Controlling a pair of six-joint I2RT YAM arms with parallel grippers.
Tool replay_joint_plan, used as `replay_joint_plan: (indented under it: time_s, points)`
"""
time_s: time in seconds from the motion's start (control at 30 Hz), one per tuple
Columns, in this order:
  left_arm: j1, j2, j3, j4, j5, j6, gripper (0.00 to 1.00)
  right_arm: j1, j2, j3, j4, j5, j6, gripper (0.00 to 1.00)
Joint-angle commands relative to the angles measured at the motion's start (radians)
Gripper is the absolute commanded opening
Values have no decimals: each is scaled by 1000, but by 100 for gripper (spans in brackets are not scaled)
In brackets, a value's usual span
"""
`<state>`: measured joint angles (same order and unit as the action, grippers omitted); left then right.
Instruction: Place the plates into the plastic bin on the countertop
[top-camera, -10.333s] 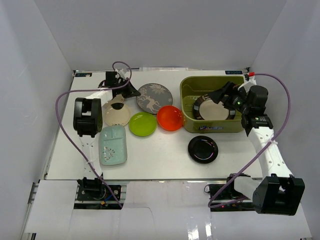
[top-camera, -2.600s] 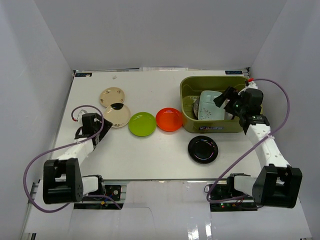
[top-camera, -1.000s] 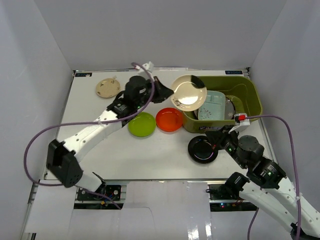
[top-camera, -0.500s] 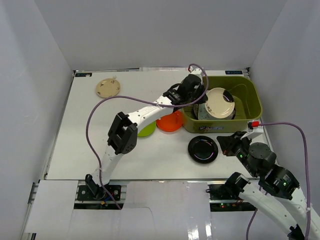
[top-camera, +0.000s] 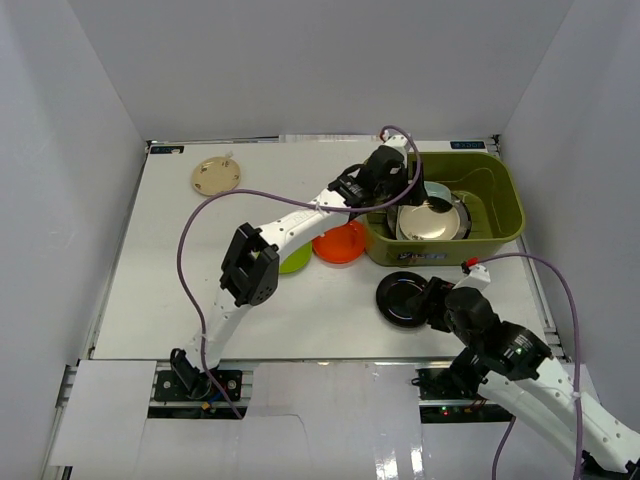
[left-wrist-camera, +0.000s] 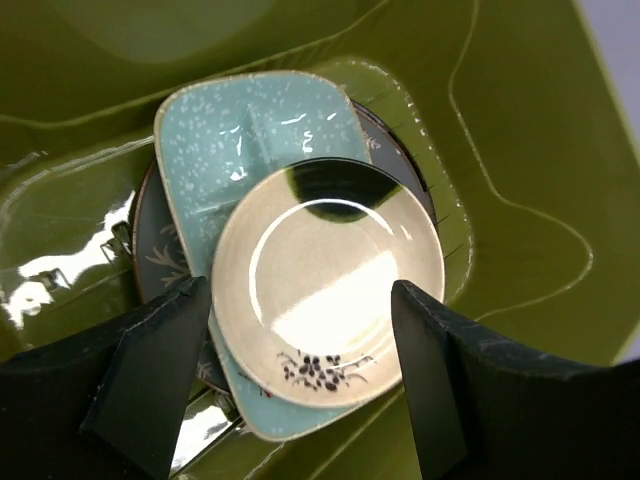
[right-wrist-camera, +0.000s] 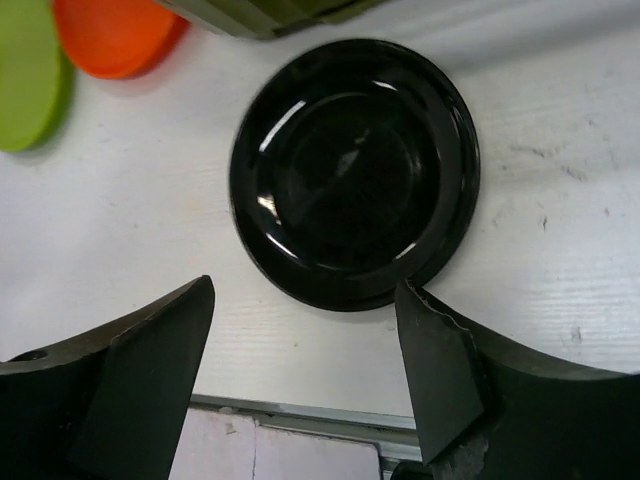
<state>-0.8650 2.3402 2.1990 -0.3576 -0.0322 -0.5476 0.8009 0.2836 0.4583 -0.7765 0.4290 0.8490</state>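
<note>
Over plastic bin (left-wrist-camera: 520, 120), left end effector (left-wrist-camera: 298, 300) spread; right end effector (right-wrist-camera: 305, 295) spread above black plate (right-wrist-camera: 355, 170).

Top external high above the near edge, looking down on the whole surface (top-camera: 150, 300), left wrist close over the plastic bin (left-wrist-camera: 520, 120), right wrist close over the black plate (right-wrist-camera: 355, 170), both within top view

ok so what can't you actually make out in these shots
- Grey patterned plate: in the left wrist view, only part of the rim and pattern shows under the mint plate and cream plate.
- Lime green plate: in the top view, mostly behind the left arm; in the right wrist view, cut by the left edge.
- Orange-red plate: in the top view, its far edge is under the left arm.
- Beige plate: in the top view, the pattern is too small to make out.
</note>
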Motion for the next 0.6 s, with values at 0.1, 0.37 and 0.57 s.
replay_joint_plan:
  time_s: [0.1, 0.37, 0.57]
  points:
    - [79, -396, -229, 109, -95, 91, 85, 6, 58, -116, -7, 82, 263, 79]
    - [495, -728, -818, 258, 100, -129, 85, 3, 95, -102, -66, 172, 403, 89]
    - [728, -805, -1042, 350, 182, -221, 87, 1, 161, -118, -47, 159, 527, 83]
